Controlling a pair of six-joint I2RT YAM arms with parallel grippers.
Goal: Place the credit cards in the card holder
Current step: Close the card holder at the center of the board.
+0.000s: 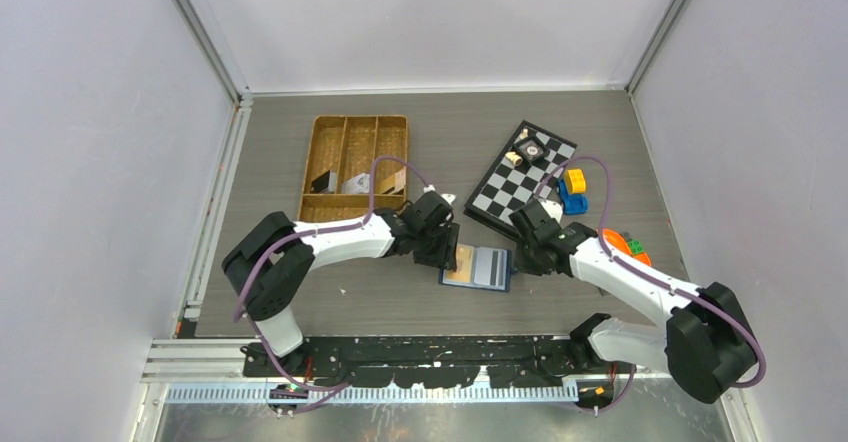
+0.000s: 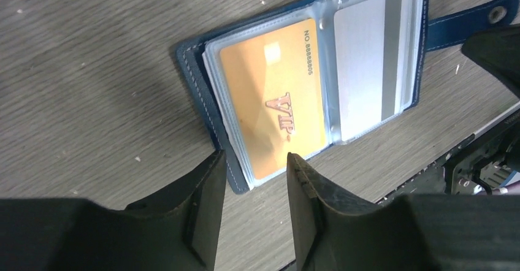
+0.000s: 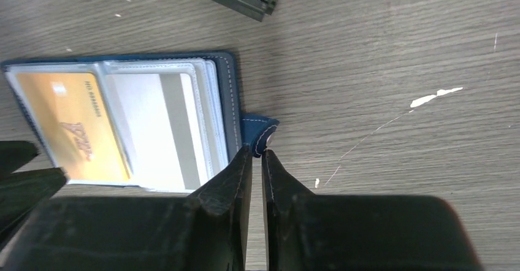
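Card holder [image 2: 196, 82] open — orange card [image 2: 273, 99] pocketed, right jaws pinching tab [image 3: 257, 130]

overhead; wrist cameras near card holder [image 2: 328, 81]

The card holder [image 1: 477, 268] is navy blue with pale stitching along its edge, and its inner pockets are clear and a little milky. The first credit card [image 2: 273, 96] is orange-gold with reddish "VIP" letters and a dark number. The second credit card [image 2: 368, 68] is white with one grey stripe. The table [image 1: 300, 292] is grey with a wood grain. The tray [image 1: 325, 127] is golden brown, and the checkerboard [image 1: 505, 197] has black and white squares. Near it are a yellow block [image 1: 575, 180] and a blue toy [image 1: 573, 202]. The arms [image 1: 345, 242] are white with black joints and purple cables [image 1: 600, 177]. The left gripper [image 2: 256, 160] and the right gripper [image 3: 257, 154] are black.
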